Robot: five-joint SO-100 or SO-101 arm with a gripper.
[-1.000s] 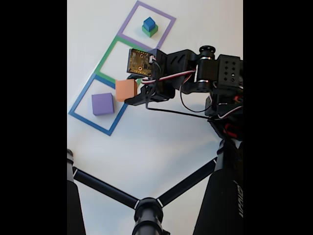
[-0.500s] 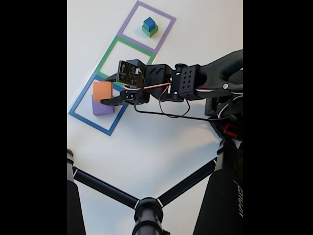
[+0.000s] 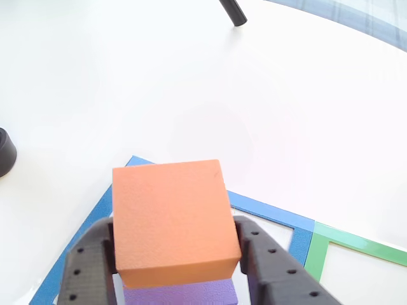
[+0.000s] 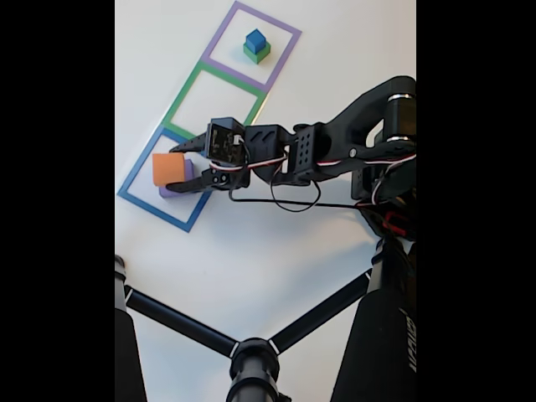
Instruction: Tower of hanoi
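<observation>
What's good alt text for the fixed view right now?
The arm's hand holds the orange block over the purple block inside the blue tape square on a white table. The blue cube sits on the green block in the purple tape square; the green tape square between holds no block.

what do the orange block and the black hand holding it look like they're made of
The orange block looks like foam or painted wood: matte, finely grained faces, no glare, slightly soft edges; the pictures can't settle which. The hand looks like 3D-printed black plastic: dull, faintly textured fingers with small round holes along them.
</observation>
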